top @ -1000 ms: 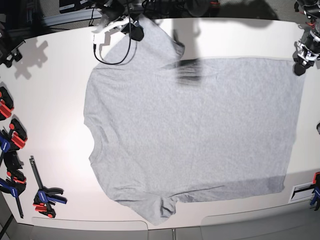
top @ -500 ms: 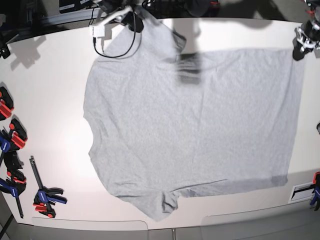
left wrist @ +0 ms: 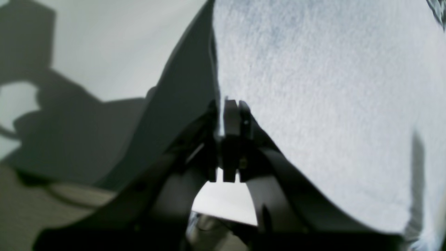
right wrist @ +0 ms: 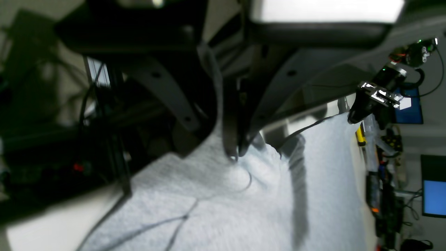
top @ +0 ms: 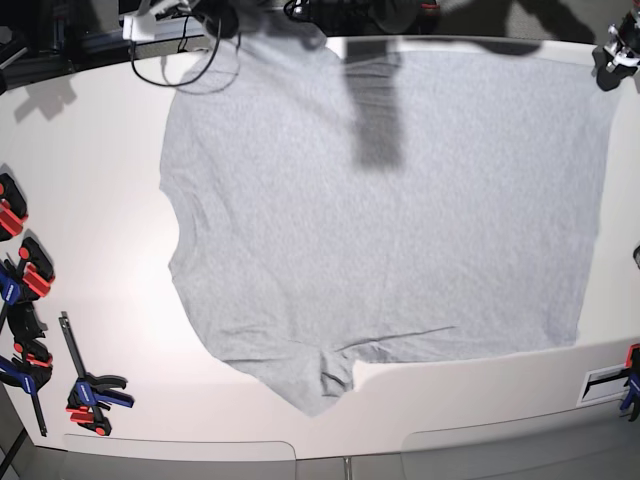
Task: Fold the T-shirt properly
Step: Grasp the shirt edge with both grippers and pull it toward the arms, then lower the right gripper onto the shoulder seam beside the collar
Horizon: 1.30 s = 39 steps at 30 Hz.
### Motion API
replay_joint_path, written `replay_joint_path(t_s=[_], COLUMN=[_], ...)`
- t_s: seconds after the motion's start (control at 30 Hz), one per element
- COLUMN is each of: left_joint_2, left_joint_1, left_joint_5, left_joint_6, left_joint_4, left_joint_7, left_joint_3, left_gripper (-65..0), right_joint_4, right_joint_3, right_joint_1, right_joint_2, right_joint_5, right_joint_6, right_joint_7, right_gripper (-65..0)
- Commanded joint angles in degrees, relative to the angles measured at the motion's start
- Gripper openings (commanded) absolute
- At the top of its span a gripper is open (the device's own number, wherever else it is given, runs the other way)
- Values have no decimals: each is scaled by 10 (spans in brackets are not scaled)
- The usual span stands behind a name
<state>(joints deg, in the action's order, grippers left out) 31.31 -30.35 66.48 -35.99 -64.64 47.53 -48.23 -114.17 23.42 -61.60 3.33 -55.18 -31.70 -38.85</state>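
The T-shirt (top: 380, 220) is light heather-grey and lies spread flat, plain side up, over most of the white table (top: 90, 170). Its lower sleeve (top: 320, 385) points to the front edge. My left gripper (top: 610, 52) is at the far right corner, shut on the shirt's hem corner. In the left wrist view its fingertips (left wrist: 230, 115) pinch the shirt's edge (left wrist: 313, 87). My right gripper (top: 235, 20) is at the far left, shut on the upper sleeve. In the right wrist view its fingertips (right wrist: 233, 150) pinch the grey cloth (right wrist: 244, 209).
Red, blue and black clamps (top: 90, 392) lie along the table's left edge, with more (top: 10, 210) farther back. A black cable loop (top: 190, 70) hangs by the right arm. A label (top: 605, 382) and a clamp (top: 632, 388) sit at the front right.
Both grippers have moved toward the table's far edge, dragging the shirt with them. The shirt's far edge now reaches the back of the table and its near side has slid away from the front.
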Motion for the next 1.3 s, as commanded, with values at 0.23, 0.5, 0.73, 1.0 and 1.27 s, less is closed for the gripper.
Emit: replay_joint_path(t_s=[0.23,0.5,0.73,1.0,1.27], left_joint_2=[-2,-2,-2,-18,-23], left_joint_1=[-28,-56,-69,-68,-56], left_joint_5=[32,46,88,113,116], left_joint_6=[-4,-7,-13,-33,-33], left_joint_4=[-8,-9,-9,-10,-10], left_joint_7=[0,3,28,39,37], left_joint_3=[-12,-19,-63,-63,-63], left_gripper=[-650,-650,-650,-650,-650], right_joint_4=[-10,-14,-50,-90,-94], right_joint_3=[3,3,3,10,9], right_joint_1=[-57,-83,-108,-101,-28], right_joint_2=[0,0,0,0,0], right_joint_5=[-53,-55,-52,-47,7], right_joint_6=[-49,-51,-60,-60,-59], right_joint_7=[-11,-14,-15,-3,9], right_gripper=[-650,-650,-650,-650,-650])
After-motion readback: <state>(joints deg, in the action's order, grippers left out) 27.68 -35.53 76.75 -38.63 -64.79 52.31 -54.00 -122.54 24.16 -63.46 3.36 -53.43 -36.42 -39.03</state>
